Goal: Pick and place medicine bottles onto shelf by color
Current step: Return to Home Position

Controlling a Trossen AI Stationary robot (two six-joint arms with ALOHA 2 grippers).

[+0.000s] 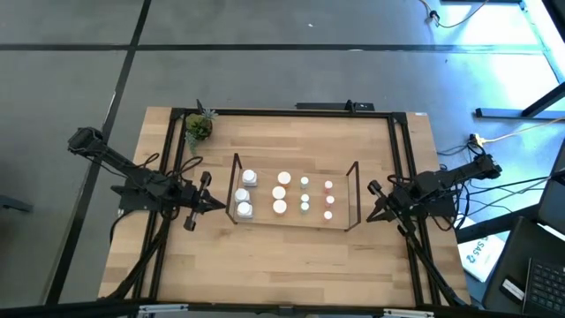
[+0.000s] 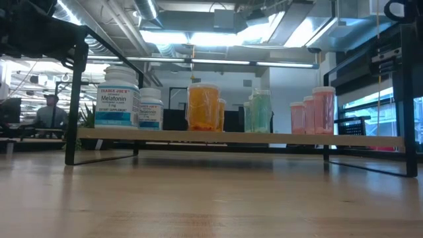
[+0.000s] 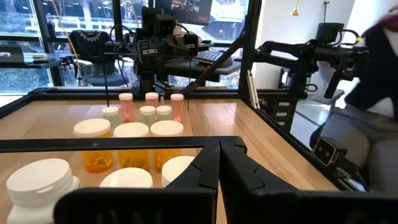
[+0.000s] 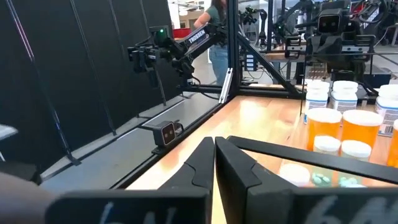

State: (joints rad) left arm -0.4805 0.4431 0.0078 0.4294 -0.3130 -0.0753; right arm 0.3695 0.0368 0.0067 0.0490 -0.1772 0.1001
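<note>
- While both arms wait, the left gripper (image 1: 212, 203) sits just off the shelf's (image 2: 277, 138) left end and the right gripper (image 1: 375, 210) just off its right end. Neither touches the shelf.
- Both claws are clenched on nothing. In the wrist views the left fingers (image 3: 202, 171) are pressed tip to tip, and so are the right fingers (image 4: 199, 165).
- The shelf stands mid-table (image 1: 265, 265) with its long side running between the two grippers.
- All bottles stand on the shelf, upright, capped and sorted by colour in short front-to-back rows.
- White bottles (image 1: 244, 195) are at the shelf's left end, with orange bottles (image 1: 280, 192) next to them.
- Teal bottles (image 1: 305, 196) come right of the orange ones, and pink bottles (image 1: 328, 200) are nearest the shelf's right end.
- In the low view the Melatonin bottle (image 2: 117, 98) is the biggest white one, at the shelf's left end.
- A potted plant (image 1: 199, 128) sits behind the shelf's left end, well apart from it.
- A person (image 2: 47, 112) is seated in the room far beyond the shelf's left end.
</note>
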